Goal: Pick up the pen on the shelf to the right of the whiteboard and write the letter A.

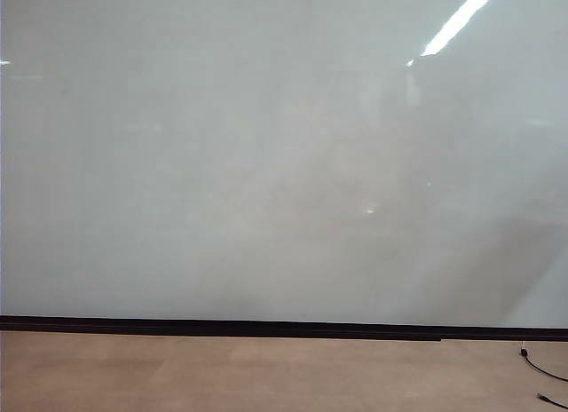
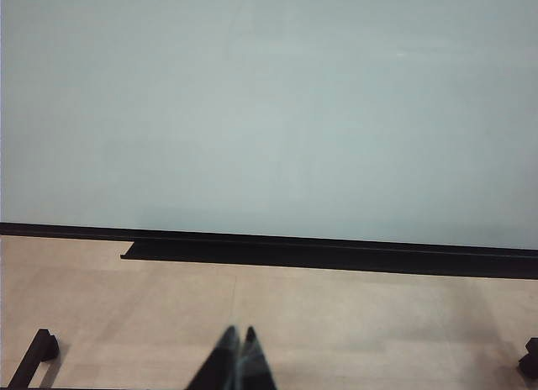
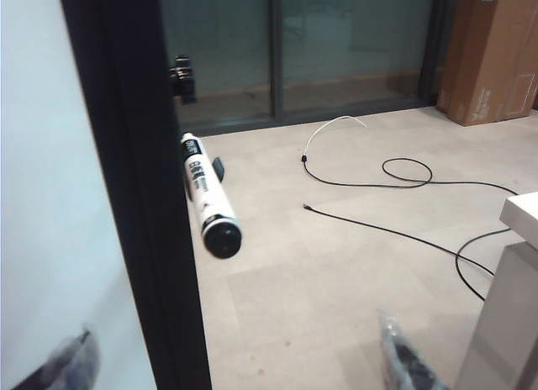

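Note:
The whiteboard (image 1: 266, 163) fills the exterior view as a glossy pale sheet with a black strip (image 1: 266, 327) along its bottom. No letter A shows on it. In the right wrist view the pen (image 3: 206, 197), white with black print and a black end, juts out beside the board's black side frame (image 3: 134, 197). The shelf that carries it is hidden behind it. My right gripper (image 3: 239, 361) is wide open and short of the pen, one finger (image 3: 71, 365) before the board face and the other (image 3: 403, 356) over the floor. My left gripper (image 2: 239, 335) hangs over the floor with its tips together.
Black cables (image 3: 403, 176) and a white one (image 3: 332, 125) trail over the tan floor. A cardboard box (image 3: 492, 54) and glass doors (image 3: 336, 45) stand behind. A white block (image 3: 508, 306) is close to the right gripper. Black stand feet (image 2: 34, 356) flank the left gripper.

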`<state>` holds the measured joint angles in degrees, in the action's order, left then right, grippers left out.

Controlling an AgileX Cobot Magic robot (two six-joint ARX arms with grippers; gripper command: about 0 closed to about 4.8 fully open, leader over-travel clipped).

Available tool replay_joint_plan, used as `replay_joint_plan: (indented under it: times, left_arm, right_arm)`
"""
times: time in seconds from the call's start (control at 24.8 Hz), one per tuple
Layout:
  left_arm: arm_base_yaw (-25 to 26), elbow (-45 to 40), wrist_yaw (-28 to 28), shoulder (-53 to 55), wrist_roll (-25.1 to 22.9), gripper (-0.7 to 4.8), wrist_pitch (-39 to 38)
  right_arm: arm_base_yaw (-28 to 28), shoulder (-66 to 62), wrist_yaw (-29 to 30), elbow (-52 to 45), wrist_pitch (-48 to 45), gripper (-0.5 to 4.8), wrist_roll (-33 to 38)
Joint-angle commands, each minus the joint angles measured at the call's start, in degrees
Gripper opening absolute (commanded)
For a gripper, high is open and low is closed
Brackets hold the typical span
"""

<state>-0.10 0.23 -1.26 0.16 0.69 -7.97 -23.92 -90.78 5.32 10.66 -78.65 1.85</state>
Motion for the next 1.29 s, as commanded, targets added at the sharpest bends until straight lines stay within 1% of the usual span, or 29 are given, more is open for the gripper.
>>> replay_joint_plan:
  times: [0.04,0.12,0.56,0.77,0.85,0.97,1.17,1.29]
  left_arm:
    - [0.0,0.2,0.0,0.0,-0.2,-0.04,0.3]
    - [0.0,0.2,0.0,0.0,-0.2,-0.05,0.3]
    - [0.0,0.2,0.0,0.0,-0.2,-0.05,0.3]
    - [0.0,0.2,0.0,0.0,-0.2,-0.04,0.3]
    - [0.0,0.2,0.0,0.0,-0.2,-0.05,0.3]
    - [0.0,0.2,0.0,0.0,-0.2,-0.04,0.3]
    - [0.0,0.2,0.0,0.0,-0.2,-0.04,0.3]
    - [0.0,0.2,0.0,0.0,-0.2,-0.04,0.3]
  right_arm:
    - [-1.0,-1.4,2.3,1.4,-1.7,4.26,0.1]
    - [-1.6,-2.7,3.7,2.5,-1.8,4.17,0.1]
    - [-3.9,-8.9,11.9,9.3,-2.0,4.16,0.1]
    - [-6.3,-10.0,17.7,11.6,-1.9,3.58,0.1]
    - [-7.0,-10.6,19.3,12.5,-1.9,3.59,0.2]
    - [-7.8,-12.8,23.4,14.6,-1.9,3.59,1.3]
    - [-7.4,-16.2,25.9,17.5,-2.1,3.59,1.6]
    - [-7.4,-16.4,25.9,18.7,-2.1,3.59,1.6]
